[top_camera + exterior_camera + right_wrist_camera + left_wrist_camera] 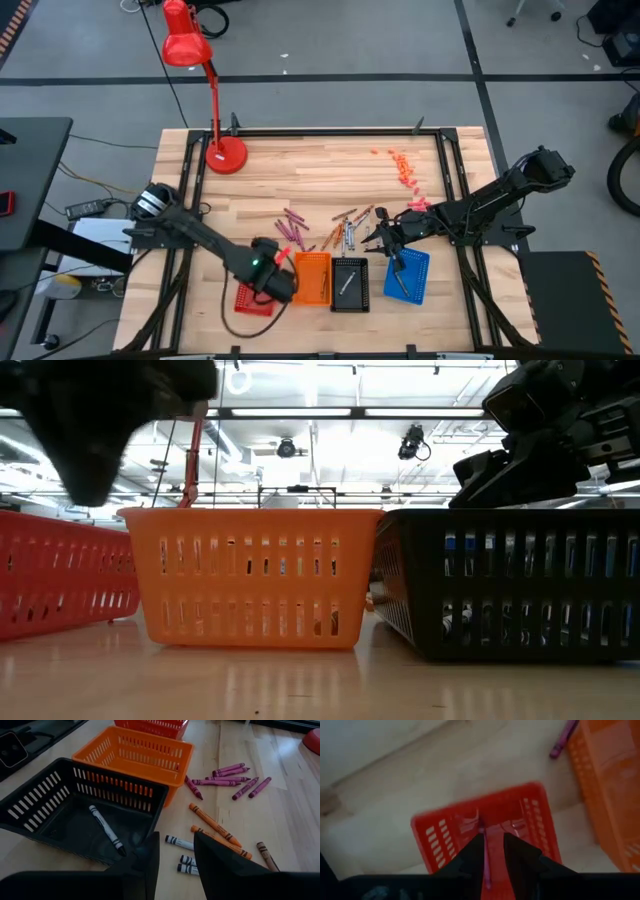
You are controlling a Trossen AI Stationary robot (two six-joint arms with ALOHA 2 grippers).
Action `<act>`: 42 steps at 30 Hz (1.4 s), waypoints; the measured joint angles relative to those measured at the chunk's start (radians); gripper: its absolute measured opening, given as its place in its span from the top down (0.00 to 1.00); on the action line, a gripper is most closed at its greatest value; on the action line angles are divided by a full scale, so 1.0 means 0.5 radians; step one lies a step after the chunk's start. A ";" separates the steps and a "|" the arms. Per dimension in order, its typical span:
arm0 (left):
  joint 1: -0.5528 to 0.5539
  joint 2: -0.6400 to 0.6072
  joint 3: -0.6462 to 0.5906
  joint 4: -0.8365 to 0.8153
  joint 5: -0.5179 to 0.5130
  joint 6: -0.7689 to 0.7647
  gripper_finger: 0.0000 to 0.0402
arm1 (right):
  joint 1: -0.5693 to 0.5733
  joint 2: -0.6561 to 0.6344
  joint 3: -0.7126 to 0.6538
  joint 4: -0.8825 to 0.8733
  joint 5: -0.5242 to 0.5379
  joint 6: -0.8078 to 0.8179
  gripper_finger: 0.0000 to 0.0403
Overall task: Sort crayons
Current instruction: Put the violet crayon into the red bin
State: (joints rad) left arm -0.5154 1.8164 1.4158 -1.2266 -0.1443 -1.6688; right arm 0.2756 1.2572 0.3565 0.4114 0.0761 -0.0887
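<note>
Four mesh trays stand along the table's [330, 170] near edge: red [252, 298], orange [312, 278], black [349, 284], blue [408, 276]. Maroon crayons [235, 775], orange crayons [215, 825] and grey-white crayons [181, 842] lie on pale striped wood. The lamp [190, 50] is red.

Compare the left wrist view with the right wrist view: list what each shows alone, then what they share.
Only the left wrist view: the left tool above the red tray, with a maroon crayon lying in the tray.

Only the right wrist view: the open right tool, the black tray holding one grey crayon, and loose orange crayons and grey-white crayons on the table.

Both: the orange tray and loose maroon crayons beside it.
</note>
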 joint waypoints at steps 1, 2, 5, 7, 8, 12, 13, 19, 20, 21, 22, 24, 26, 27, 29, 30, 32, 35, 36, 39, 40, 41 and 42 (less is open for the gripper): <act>0.030 0.000 0.000 0.000 0.000 0.048 0.79 | 0.000 0.000 0.000 0.000 0.000 0.000 0.69; 0.061 0.000 0.000 -0.002 -0.001 0.097 0.79 | 0.000 0.000 0.001 -0.002 0.000 0.000 0.69; 0.145 0.000 0.000 -0.001 -0.036 0.231 0.79 | 0.000 0.000 0.000 -0.004 0.000 0.000 0.69; 0.195 0.000 0.000 -0.002 -0.038 0.330 0.79 | 0.000 0.000 0.000 -0.010 0.000 0.000 0.69; 0.219 0.000 0.000 -0.001 -0.039 0.375 0.79 | 0.000 0.000 0.001 -0.010 0.000 0.000 0.69; 0.314 0.001 0.000 0.003 -0.084 0.524 0.79 | 0.000 0.000 0.000 -0.010 0.000 -0.009 0.69; 0.337 0.001 0.000 0.003 -0.107 0.563 0.79 | 0.000 0.000 0.000 -0.011 0.000 -0.009 0.69; 0.474 0.001 0.000 0.044 -0.151 0.743 0.79 | 0.000 0.000 0.000 -0.026 0.000 -0.010 0.69; 0.493 0.001 0.000 0.056 -0.155 0.772 0.79 | 0.000 0.000 0.000 -0.031 0.000 -0.012 0.69; 0.511 0.001 0.000 0.066 -0.158 0.805 0.79 | 0.000 0.000 0.000 -0.033 0.000 -0.017 0.69; 0.529 0.001 0.000 0.073 -0.158 0.827 0.79 | 0.000 0.000 0.000 -0.034 0.000 -0.019 0.69; 0.560 0.002 0.000 0.088 -0.164 0.868 0.79 | 0.000 0.000 0.000 -0.035 0.000 -0.022 0.69; 0.585 0.004 0.000 0.124 -0.200 0.906 0.79 | 0.000 0.000 0.000 -0.036 0.000 -0.024 0.69; 0.595 0.004 0.000 0.136 -0.215 0.919 0.79 | 0.000 0.000 0.000 -0.036 0.000 -0.024 0.69; 0.611 0.004 0.000 0.142 -0.253 0.969 0.79 | 0.000 0.000 0.000 -0.036 0.000 -0.029 0.69; 0.621 0.004 0.000 0.158 -0.265 0.993 0.79 | 0.000 0.000 0.000 -0.036 -0.006 -0.033 0.69; 0.635 0.005 0.000 0.175 -0.320 1.051 0.79 | 0.000 0.000 0.000 -0.036 -0.031 -0.036 0.69; 0.666 0.005 0.000 0.236 -0.390 1.204 0.79 | 0.000 0.000 0.000 -0.036 -0.036 -0.037 0.69; 0.677 0.005 0.000 0.256 -0.406 1.284 0.79 | 0.000 0.000 0.000 -0.036 -0.036 -0.037 0.69; 0.704 0.008 0.000 0.337 -0.454 1.610 0.79 | 0.000 0.000 0.000 -0.036 -0.036 -0.038 0.69; 0.715 0.014 0.000 0.360 -0.483 1.707 0.79 | 0.000 0.000 0.000 -0.035 -0.036 -0.038 0.69; 0.726 0.020 0.001 0.377 -0.509 1.796 0.79 | 0.000 0.000 0.000 -0.035 -0.036 -0.038 0.69; 0.737 0.023 0.001 0.386 -0.526 1.878 0.79 | 0.000 0.000 0.000 -0.035 -0.036 -0.038 0.69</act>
State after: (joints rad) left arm -0.1470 1.8280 1.4162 -1.0338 -0.4073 -0.7296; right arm 0.2756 1.2572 0.3565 0.3939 0.0580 -0.1078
